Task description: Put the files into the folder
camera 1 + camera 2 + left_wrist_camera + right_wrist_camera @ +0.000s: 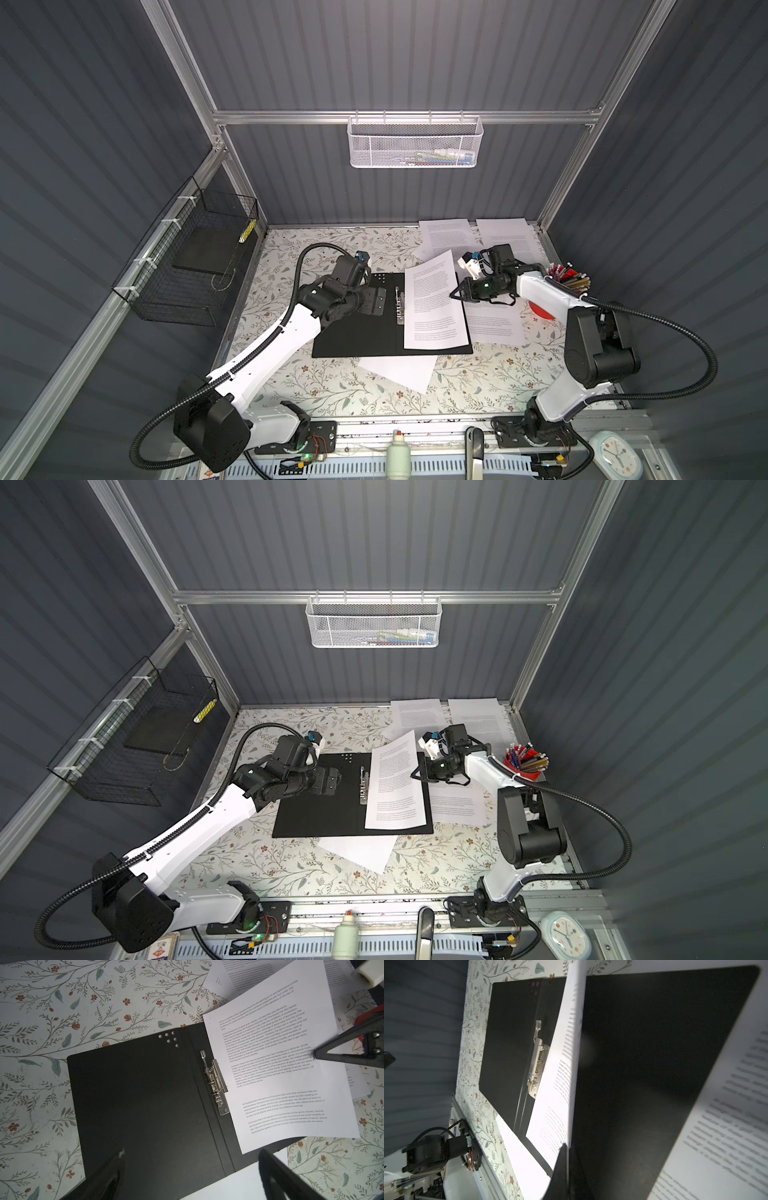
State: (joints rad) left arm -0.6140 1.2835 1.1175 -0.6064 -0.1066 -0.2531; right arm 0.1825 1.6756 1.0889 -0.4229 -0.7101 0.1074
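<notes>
Left gripper (192, 1155) hangs with its jaws spread wide and empty above the left half of the folder (353, 336), its arm stretched from the near-left base up and to the right, wrist bent down. Nearest on the floral worktop (332, 386), one white sheet (399, 372) lies slanted with its far part tucked under the folder's near edge. Beyond it the folder lies opened flat at mid-worktop, black inside facing up, with a metal clip (400, 303) along the spine and a few small holes at its far edge. A printed sheet (434, 307) of the files covers its right half, slightly askew, overhanging the far edge. The right gripper (453, 296) is pinched shut on that sheet's right edge, which lifts off the folder; its arm rises from the near-right base, elbow high, forearm reaching left and low. Another printed sheet (494, 326) lies just right of the folder, and more sheets (446, 237) lie at the far edge.
</notes>
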